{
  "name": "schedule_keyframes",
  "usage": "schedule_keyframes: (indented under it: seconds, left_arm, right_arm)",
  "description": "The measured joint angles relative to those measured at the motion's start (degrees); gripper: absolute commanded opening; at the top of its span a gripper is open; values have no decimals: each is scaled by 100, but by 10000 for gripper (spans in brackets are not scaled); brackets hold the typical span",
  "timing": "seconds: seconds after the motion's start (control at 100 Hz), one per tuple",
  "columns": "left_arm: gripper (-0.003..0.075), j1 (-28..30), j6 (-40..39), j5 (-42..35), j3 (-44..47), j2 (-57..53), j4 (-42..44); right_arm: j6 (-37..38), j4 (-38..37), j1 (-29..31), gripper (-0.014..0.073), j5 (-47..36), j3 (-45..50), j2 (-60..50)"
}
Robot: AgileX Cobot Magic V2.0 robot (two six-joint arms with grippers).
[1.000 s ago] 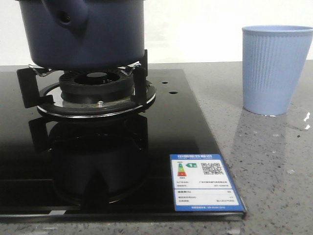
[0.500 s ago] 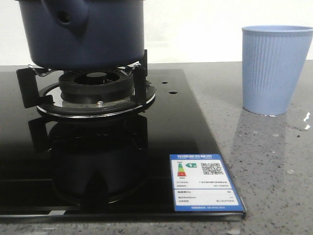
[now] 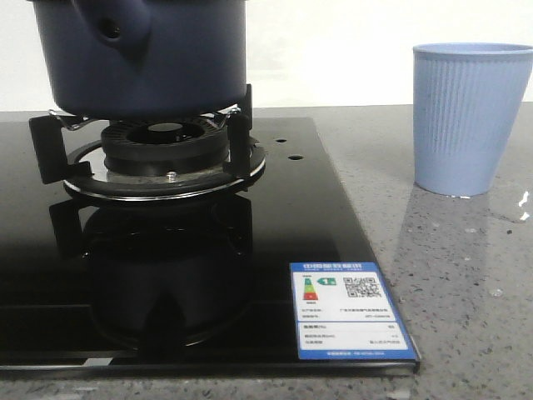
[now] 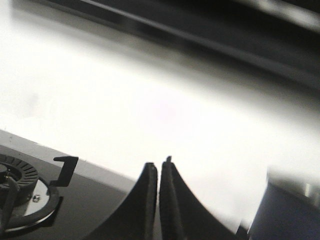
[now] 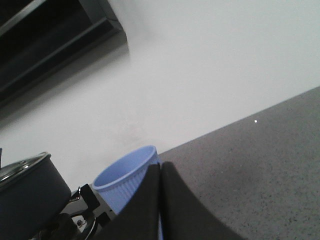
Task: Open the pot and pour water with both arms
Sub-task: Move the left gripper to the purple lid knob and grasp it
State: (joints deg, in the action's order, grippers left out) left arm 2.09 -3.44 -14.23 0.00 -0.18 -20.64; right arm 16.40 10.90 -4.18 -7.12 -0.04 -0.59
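Speckled grey tabletop carries a black hob; the pot sits on its burner at the frame's upper left, lid apparently on. Both left fingers and right fingers are closed and empty, so opening and pouring look undone, though water glistens beside the cup.

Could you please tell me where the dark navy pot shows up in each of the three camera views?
Front view: the pot fills the upper left, sitting on the burner grate.
Left wrist view: only a dark blue sliver at the lower right edge, probably the pot.
Right wrist view: lower left corner, lid rim visible.
Shared landmark: the black burner grate, beside or under the pot in every view.
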Motion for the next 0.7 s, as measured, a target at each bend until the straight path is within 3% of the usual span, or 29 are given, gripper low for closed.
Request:
schedule_keyframes:
  seconds: [0.14, 0.23, 0.45, 0.7]
  left_arm:
    - [-19, 0, -219, -296, 0, 0, -1716]
    - [-20, 0, -442, 26, 4, 0, -2364]
    - [-19, 0, -441, 2743, -711, 114, -2153]
    - [-18, -162, 1302, 4774, -2373, 1452, -2128]
  right_arm:
    - [0, 12, 0, -74, 679, -368, 0]
    - [0, 2, 0, -74, 1302, -694, 0]
    - [0, -21, 0, -74, 3037, -1752, 503]
    - [-149, 695, 0, -74, 5029, -3077, 1846]
